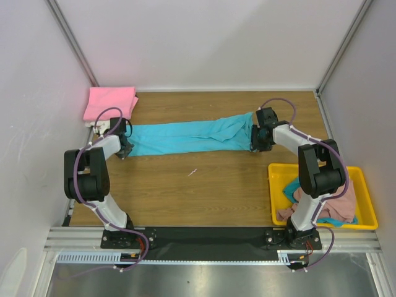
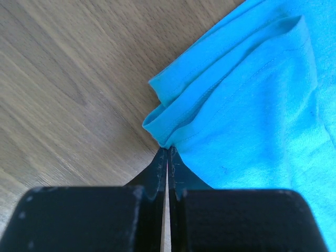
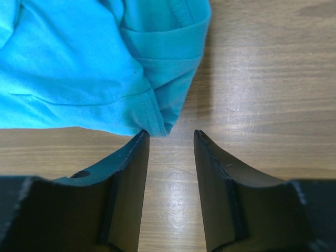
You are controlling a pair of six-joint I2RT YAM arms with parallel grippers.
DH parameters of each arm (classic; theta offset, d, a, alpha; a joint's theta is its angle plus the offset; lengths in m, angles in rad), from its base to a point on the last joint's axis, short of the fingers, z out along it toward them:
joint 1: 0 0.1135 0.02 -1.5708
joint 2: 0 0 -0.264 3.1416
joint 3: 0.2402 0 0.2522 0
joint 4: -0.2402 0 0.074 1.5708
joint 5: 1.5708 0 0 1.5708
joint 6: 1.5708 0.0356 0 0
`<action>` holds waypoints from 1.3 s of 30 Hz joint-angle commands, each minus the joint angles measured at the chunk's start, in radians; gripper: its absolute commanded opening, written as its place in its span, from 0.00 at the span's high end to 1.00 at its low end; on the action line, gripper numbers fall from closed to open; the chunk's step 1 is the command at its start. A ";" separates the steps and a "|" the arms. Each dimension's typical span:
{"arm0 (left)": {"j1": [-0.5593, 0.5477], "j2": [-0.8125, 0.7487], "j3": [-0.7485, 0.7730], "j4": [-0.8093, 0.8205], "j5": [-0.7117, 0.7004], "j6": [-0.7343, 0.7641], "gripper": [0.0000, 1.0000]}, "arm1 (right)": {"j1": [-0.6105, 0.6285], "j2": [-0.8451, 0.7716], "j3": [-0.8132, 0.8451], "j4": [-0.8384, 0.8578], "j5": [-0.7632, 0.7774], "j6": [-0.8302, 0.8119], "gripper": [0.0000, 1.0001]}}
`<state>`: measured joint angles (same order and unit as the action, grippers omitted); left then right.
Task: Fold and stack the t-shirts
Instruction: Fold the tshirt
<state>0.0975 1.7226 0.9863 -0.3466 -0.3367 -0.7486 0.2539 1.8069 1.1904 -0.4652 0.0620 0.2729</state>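
From above, the blue shirt (image 1: 185, 137) lies pulled long across the table (image 1: 204, 185). The left camera shows the left gripper (image 2: 167, 150) pinched shut on the shirt's edge. Only the right camera shows the right gripper (image 3: 171, 134) open, with the shirt corner just beside one finger. It should slide over the corner, then squeeze.

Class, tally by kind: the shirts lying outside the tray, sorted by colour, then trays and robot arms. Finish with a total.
Turquoise t-shirt: 1
Bright pink t-shirt: 1
Yellow tray: 1
Robot arms: 2
Total: 5
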 commanded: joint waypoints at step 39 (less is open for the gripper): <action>0.024 -0.053 0.011 -0.025 -0.070 0.066 1.00 | -0.042 0.020 0.071 -0.056 -0.024 -0.202 0.92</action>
<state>0.1005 1.7214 1.0031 -0.3622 -0.3801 -0.6983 0.2222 1.8572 1.2324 -0.4931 0.0555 0.0917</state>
